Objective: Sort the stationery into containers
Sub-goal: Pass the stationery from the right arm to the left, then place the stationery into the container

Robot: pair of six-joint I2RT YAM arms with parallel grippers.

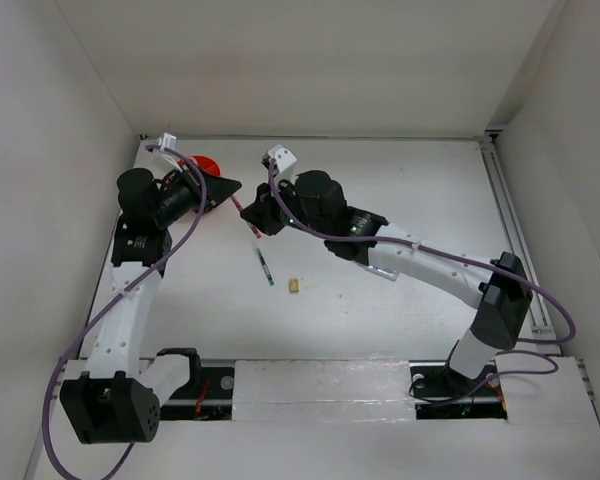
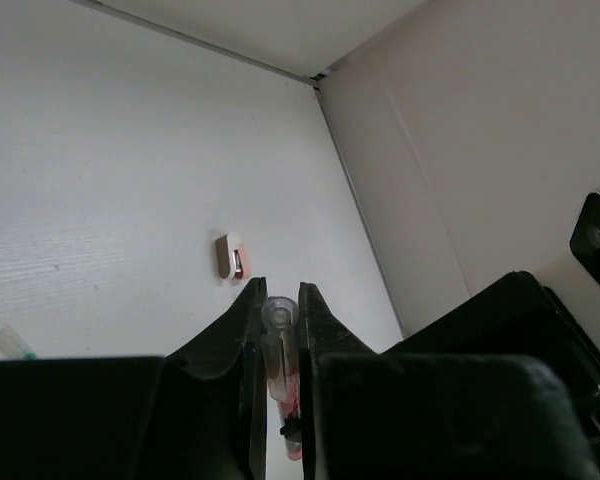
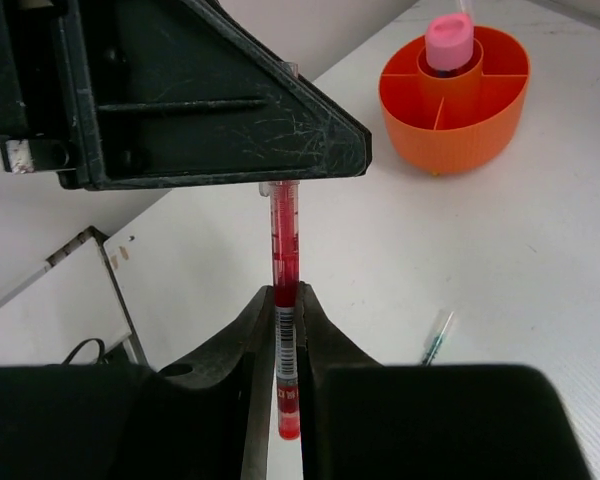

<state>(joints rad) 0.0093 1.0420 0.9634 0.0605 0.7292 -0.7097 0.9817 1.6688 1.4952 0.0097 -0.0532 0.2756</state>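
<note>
Now, thin red plastic pen [image 3: 285,250] spans both arms, held in the air above the white table [image 1: 400,190], left of centre toward the far edge. Left gripper [image 2: 278,290]: jaws pinched tight on one end. Right gripper [image 3: 285,295]: jaws nearly closed, clamping the other end at its barcode label. Round orange plastic tub with dividers [image 3: 450,135] sits near the far left corner; pink-capped tube [image 3: 449,42] upright in its centre compartment. Thin dark pen [image 1: 265,268] and small tan-and-white eraser [image 1: 295,286] lie apart mid-table.
</note>
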